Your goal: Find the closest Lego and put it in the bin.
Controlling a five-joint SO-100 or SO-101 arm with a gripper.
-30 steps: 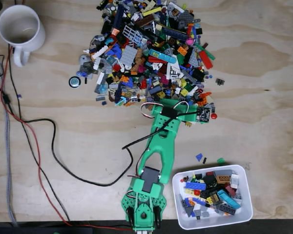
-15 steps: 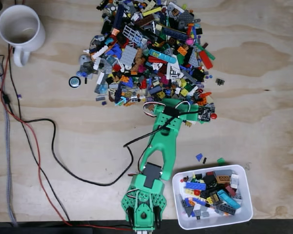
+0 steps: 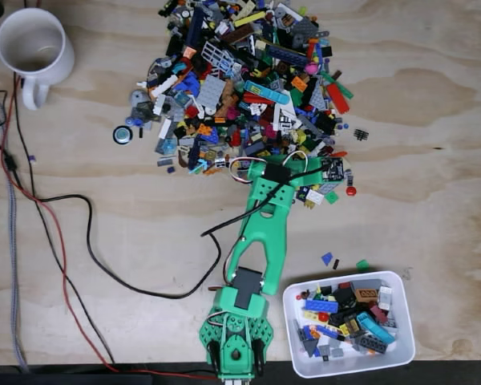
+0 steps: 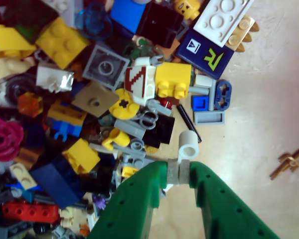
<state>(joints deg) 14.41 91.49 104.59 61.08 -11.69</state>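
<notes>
In the wrist view my green gripper (image 4: 178, 172) is shut on a small grey-and-white Lego piece (image 4: 187, 145) with a round tube end, at the right fringe of the heap. The fixed view shows the green arm reaching up from the bottom edge, the gripper (image 3: 276, 163) over the lower edge of the big multicoloured Lego pile (image 3: 240, 80), its fingertips hidden under the wrist. The bin (image 3: 353, 367), a white tub holding several bricks, stands at the bottom right, beside the arm's base.
A white mug (image 3: 66, 60) stands at the top left. Black and red cables (image 3: 88, 241) run across the left of the plywood table. Loose bits lie near the bin: a blue one (image 3: 327, 258) and a green one (image 3: 362, 264). A brown piece (image 4: 287, 163) lies alone on bare wood.
The arm has stretched a little further up the fixed view, carrying the gripper deeper into the pile's lower edge. The pile, bin and mug stay put.
</notes>
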